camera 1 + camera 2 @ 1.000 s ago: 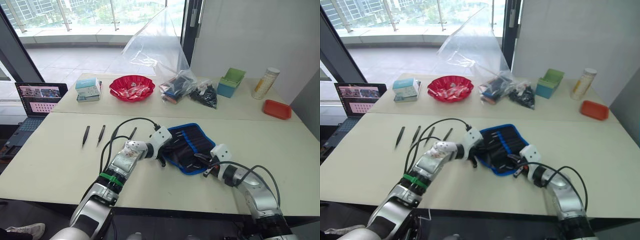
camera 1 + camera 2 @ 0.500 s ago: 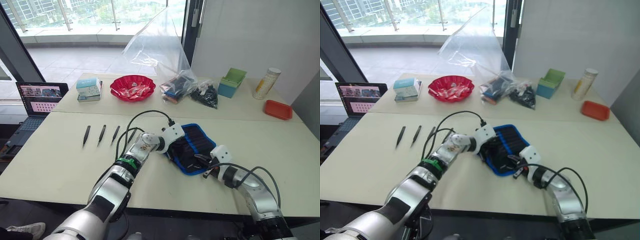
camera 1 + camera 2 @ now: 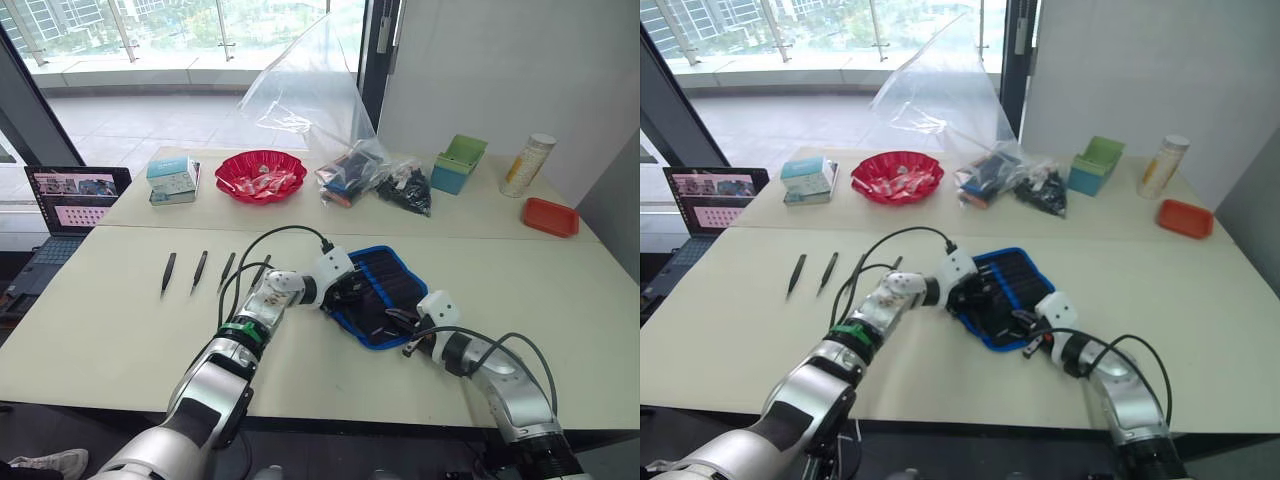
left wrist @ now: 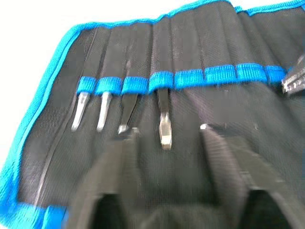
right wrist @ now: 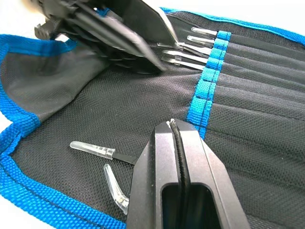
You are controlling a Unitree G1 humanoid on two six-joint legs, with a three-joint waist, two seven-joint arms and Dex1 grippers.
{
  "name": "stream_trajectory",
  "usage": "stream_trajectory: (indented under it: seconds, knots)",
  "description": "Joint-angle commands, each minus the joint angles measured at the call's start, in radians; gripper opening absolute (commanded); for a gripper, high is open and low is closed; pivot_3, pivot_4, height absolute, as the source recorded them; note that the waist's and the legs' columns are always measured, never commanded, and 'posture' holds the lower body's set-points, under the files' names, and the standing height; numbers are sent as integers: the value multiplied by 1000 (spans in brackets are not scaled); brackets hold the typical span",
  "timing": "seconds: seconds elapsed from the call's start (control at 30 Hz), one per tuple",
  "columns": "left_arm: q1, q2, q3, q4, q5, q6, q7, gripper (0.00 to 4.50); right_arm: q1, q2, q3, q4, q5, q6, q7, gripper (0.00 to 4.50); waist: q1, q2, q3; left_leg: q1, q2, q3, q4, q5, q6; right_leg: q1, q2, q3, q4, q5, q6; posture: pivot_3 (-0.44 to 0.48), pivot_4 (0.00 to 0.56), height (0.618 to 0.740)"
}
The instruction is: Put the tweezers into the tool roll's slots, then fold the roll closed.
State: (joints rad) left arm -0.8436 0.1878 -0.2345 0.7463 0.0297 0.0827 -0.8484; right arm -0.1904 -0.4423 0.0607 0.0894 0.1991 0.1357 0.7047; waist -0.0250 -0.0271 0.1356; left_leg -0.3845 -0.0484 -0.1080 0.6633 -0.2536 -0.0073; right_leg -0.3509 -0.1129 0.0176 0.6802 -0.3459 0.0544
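Observation:
The tool roll (image 3: 392, 286) lies unrolled on the table, black with blue edging. In the left wrist view, several tweezers sit in its slots (image 4: 162, 112) with their silver ends sticking out below the blue band. My left gripper (image 3: 345, 291) hovers over those slots, open, one finger (image 4: 125, 143) on each side of the end of a slotted tweezers. Several more tweezers (image 3: 200, 270) lie in a row on the table to the roll's left. My right gripper (image 5: 171, 125) is shut and rests on the roll's near corner (image 3: 400, 335).
Two clear tip caps (image 5: 93, 149) lie on the roll's fabric near my right gripper. Behind are a red bowl (image 3: 263, 175), a clear plastic bag (image 3: 372, 172), a green box (image 3: 460, 165), a bottle (image 3: 526, 165) and an orange tray (image 3: 551, 216). A laptop (image 3: 75, 195) sits far left.
My left gripper moved from the roll's left edge onto the slots and its jaws have opened. The right gripper has stayed in place, shut.

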Motion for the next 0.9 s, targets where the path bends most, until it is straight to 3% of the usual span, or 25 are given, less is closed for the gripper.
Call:
stream_trajectory:
  seconds: [0.03,0.1,0.33,0.5,0.7,0.9]
  knots:
    - [76,38,34,-168,-50,41,-37,3974,31,-2,48,86,-43,49,13,0,-1,0,0,0,0,0,0,0,0,0,0,0,0,0,0,0,150,740]
    - [142,54,61,-247,-83,63,-37,4467,22,-1,52,94,-45,49,18,0,-1,0,0,0,0,0,0,0,0,0,0,0,0,0,0,0,150,740]
    - [295,109,54,-359,-48,56,21,4467,-9,-5,61,131,-50,39,38,0,-5,0,-1,2,1,0,0,-1,2,1,1,1,0,0,0,0,150,740]
    - [404,144,92,-442,-91,37,24,4467,-38,-8,62,164,-56,29,54,0,-11,-2,-4,6,2,1,-1,-2,3,3,1,1,0,0,0,0,150,740]
    - [551,203,215,-625,-217,15,14,4467,-46,-16,65,184,-55,15,82,0,-15,-2,-4,7,5,1,-2,-2,4,3,1,1,-1,0,0,0,150,740]
    - [699,236,438,-821,-393,52,75,4467,-51,-22,56,199,-45,-5,108,0,-10,-2,-4,6,7,1,-3,-2,4,3,1,2,-2,0,0,0,150,740]
